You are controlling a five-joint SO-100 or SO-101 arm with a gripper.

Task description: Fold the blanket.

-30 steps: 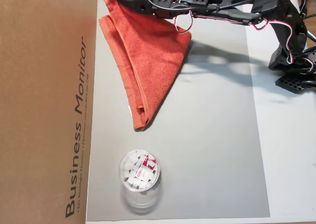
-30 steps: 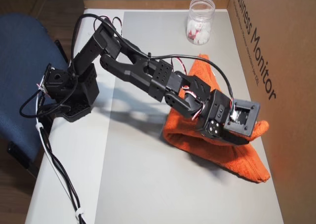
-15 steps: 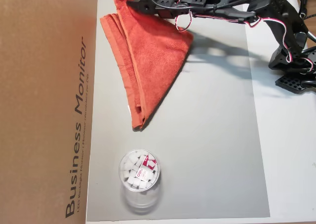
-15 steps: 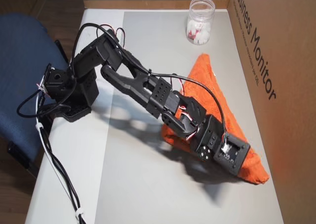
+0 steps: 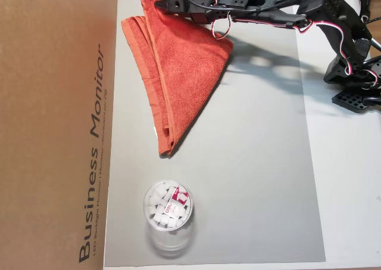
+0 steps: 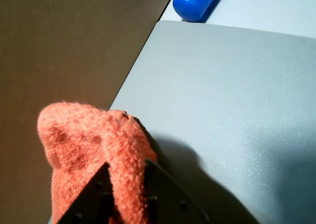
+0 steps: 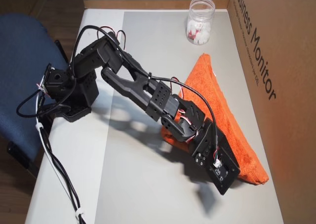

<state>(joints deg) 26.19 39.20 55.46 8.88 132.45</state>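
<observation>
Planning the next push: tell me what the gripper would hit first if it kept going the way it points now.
The gripper, shut on the blanket, points toward the cardboard box. The blanket's bunched corner lies directly ahead, then probably the box wall; depth is unclear.

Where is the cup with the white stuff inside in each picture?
In an overhead view: clear cup near the bottom, below the blanket.
In an overhead view: top middle, above the blanket.
Wrist view: not in it.
Shared landmark: the cardboard box, beside the blanket in all views.
</observation>
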